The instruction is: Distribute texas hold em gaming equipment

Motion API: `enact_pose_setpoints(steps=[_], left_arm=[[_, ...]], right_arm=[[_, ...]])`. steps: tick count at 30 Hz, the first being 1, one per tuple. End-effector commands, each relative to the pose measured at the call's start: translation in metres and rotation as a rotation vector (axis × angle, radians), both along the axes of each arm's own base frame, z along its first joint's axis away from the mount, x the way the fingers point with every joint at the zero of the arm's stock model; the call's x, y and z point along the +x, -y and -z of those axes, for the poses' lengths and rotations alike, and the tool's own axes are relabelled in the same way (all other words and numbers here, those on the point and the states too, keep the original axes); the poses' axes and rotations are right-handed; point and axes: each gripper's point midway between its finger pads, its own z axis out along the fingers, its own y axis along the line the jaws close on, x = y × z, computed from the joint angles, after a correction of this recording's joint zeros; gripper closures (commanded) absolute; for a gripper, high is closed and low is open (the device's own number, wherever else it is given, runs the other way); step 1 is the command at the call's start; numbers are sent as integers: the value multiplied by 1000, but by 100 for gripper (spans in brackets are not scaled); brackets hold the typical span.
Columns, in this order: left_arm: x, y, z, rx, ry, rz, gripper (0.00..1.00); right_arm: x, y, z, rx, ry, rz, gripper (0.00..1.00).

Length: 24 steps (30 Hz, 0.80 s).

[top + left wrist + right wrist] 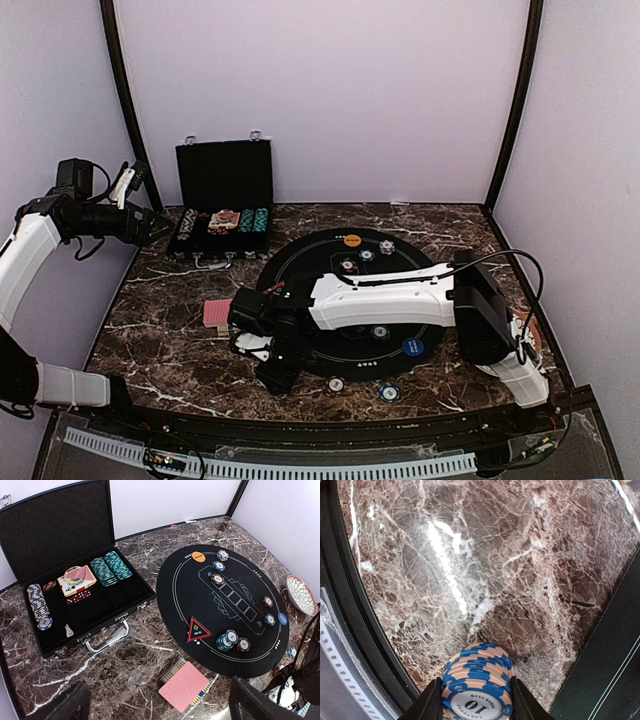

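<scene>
R end effector (476,704) clamping on stack of blue-pink "10" chips (479,672), gripping it on both sides. Stack sitting over bare marble counter (470,570), just off front-left edge of black mat (612,670). Resting or lifted: can't tell. L end effector (152,228) hanging raised at counter's left-rear, just beside open case (75,545), jaws standing wide apart w/ nothing btwn. Red-backed deck (184,686) lying on counter near mat's edge. Red triangle token (198,630), orange disc (198,557), blue disc (282,618) all sitting on mat.
</scene>
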Motion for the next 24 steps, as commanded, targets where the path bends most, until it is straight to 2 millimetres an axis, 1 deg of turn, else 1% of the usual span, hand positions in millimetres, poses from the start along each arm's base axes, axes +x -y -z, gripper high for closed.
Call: enact_pose_setpoints(steps=[1, 4, 7, 12, 14, 17, 22, 24], left_arm=[[-7, 0, -7, 2, 16, 6, 1], [-7, 1, -8, 3, 19, 7, 1], [-7, 0, -9, 2, 19, 6, 1], [-7, 0, -9, 6, 20, 4, 1], [-7, 0, -9, 5, 21, 4, 1], [-7, 0, -10, 5, 21, 3, 1], [-7, 0, -13, 3, 25, 3, 1], [-7, 0, -14, 4, 27, 4, 1]], right_arm=[[-5, -6, -1, 6, -3, -10, 60], [-4, -6, -1, 6, -3, -9, 65], [-4, -6, -1, 5, 1, -9, 72], [-1, -6, -3, 4, 20, -6, 75], [2, -7, -7, 10, 38, -5, 79], [6, -8, -16, 24, 66, 3, 85], [12, -14, -37, 66, 99, 25, 90], [14, -17, -48, 86, 110, 29, 91]])
